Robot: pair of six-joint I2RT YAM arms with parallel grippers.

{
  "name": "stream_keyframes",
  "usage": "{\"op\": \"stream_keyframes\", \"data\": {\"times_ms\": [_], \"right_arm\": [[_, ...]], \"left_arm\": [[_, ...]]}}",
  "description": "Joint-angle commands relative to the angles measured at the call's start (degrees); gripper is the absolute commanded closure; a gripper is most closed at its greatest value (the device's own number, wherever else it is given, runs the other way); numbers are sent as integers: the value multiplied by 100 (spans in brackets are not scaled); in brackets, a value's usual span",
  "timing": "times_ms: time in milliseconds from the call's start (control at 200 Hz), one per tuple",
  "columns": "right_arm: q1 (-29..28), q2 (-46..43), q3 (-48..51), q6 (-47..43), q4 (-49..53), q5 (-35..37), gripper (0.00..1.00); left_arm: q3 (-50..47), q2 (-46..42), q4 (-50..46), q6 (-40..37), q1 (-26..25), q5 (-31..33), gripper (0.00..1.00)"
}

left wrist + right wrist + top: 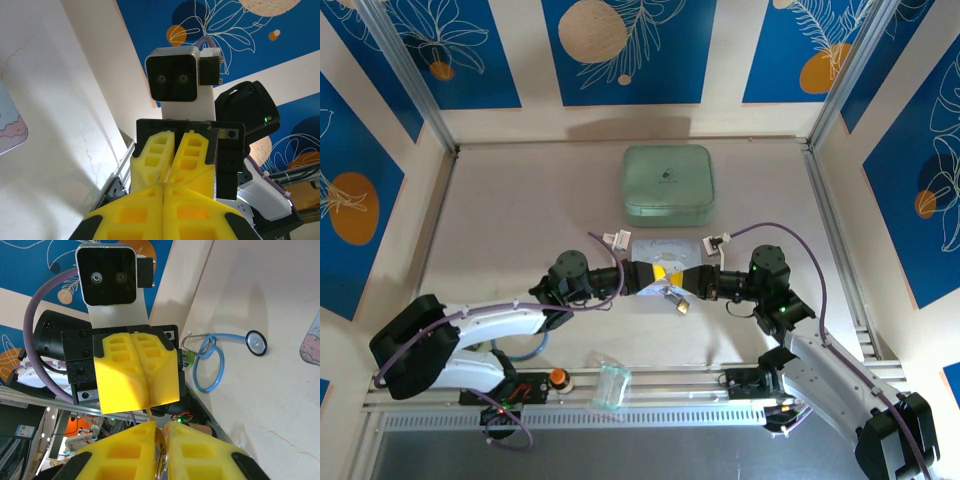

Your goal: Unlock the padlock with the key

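Roughly mid-table, the two arms meet tip to tip, the left gripper (642,278) reaching in from the left and the right gripper (695,283) from the right. The left jaws are pressed fully together. In the right wrist view a thin pale sliver (149,413) sits just below the left fingertips, too small to name, so I cannot tell whether that gripper holds anything. The right jaws are narrow and pinch the padlock (676,300), which hangs just below the meeting point, its brass showing between the right fingers (190,455).

Open table (520,220) lies to the far left and far right of the grippers. The pale tin (668,183) sits straight behind them on the far side, apart from both. The side walls (380,200) and slanted aluminium posts (840,80) close the table on the left and right. On the near side a metal rail (670,378) runs across, with a clear plastic pouch (612,386) lying on it. A blue-tubed stethoscope (210,365) lies near the table's near-left edge, under the left arm, well apart from the padlock.
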State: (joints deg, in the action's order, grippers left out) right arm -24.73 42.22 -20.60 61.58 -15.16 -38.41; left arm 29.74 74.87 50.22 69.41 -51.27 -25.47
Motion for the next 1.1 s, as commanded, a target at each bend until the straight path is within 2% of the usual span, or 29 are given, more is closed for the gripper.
{"op": "stream_keyframes", "data": {"times_ms": [0, 45, 120, 185, 205, 265, 295, 365, 405, 420, 560, 670, 810, 930, 1096], "right_arm": [[12, 3, 83, -31, -27, -153, 92], [12, -15, 98, -32, 1, -158, 93], [19, -34, 110, -41, 38, -140, 100], [21, -63, 129, -31, 56, -107, 100], [21, -73, 127, -32, 69, -92, 100], [36, -100, 134, -45, 136, -47, 100], [43, -123, 142, -57, 176, -23, 100], [79, -156, 153, -82, 328, 54, 100], [111, -168, 121, -130, 589, 168, 100], [129, -166, 104, -167, 744, 220, 100], [197, -280, -75, -538, 2072, 937, 100], [172, -362, -372, -903, 3457, 1826, 100], [150, -452, -546, -1159, 4473, 2717, 100], [170, -522, -542, -1269, 4817, 3015, 100], [179, -522, -495, -1341, 5006, 3152, 100]], "left_arm": [[80, 55, 254, 47, 55, -22, 100], [88, 58, 231, 39, 55, -18, 100], [83, 64, 196, 38, 55, 1, 100], [61, 40, 115, 14, 55, 80, 100], [54, 24, 66, -2, 63, 114, 96], [57, -74, -209, -119, 57, 256, 74], [61, -146, -464, -218, 64, 374, 58], [109, -412, -1199, -529, 64, 744, 27], [127, -602, -1642, -712, 54, 1003, 14], [141, -670, -1802, -769, 51, 1106, 12], [496, -1100, -3826, -1353, -112, 2245, 10], [828, -943, -4675, -1724, -616, 3161, 12], [894, -260, -4410, -1436, -1277, 3884, 17], [1187, 422, -4422, -1278, -1767, 4494, 23], [1330, 1302, -4022, -205, -1941, 4607, 27]]}}
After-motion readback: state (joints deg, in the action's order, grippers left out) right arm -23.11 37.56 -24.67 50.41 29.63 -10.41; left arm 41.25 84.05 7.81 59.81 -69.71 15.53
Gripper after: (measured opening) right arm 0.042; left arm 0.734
